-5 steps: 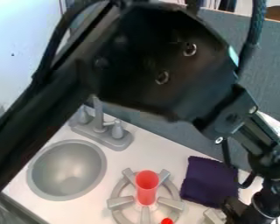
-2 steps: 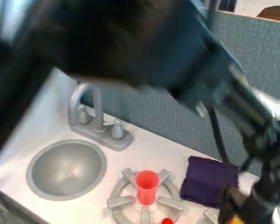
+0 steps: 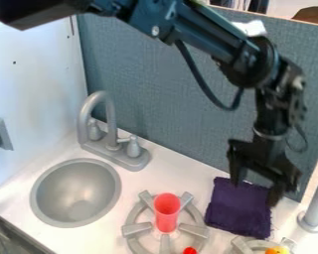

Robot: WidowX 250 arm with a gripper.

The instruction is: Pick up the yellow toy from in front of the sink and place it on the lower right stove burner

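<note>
The black gripper (image 3: pixel 256 191) hangs at the right over the upper right part of a folded dark purple cloth (image 3: pixel 237 212). Its two fingers point down and stand apart, with nothing seen between them. Whether the fingertips touch the cloth I cannot tell. Left of the cloth, a red cup (image 3: pixel 167 208) stands upright at the middle of a grey burner grate (image 3: pixel 136 229). A small red thing (image 3: pixel 190 251) lies at the bottom edge, on or beside that grate.
A round grey sink (image 3: pixel 75 193) and faucet (image 3: pixel 102 106) are at the left. An orange-yellow thing (image 3: pixel 277 250) sits by a second grate (image 3: pixel 245 245) at bottom right. A grey post (image 3: pixel 315 208) stands at the right edge, with a grey-blue partition (image 3: pixel 155 99) behind.
The arm's big upper part has swung up and left, uncovering the partition and white wall. The gripper has risen from the lower right corner to the cloth. The counter things have not moved.
</note>
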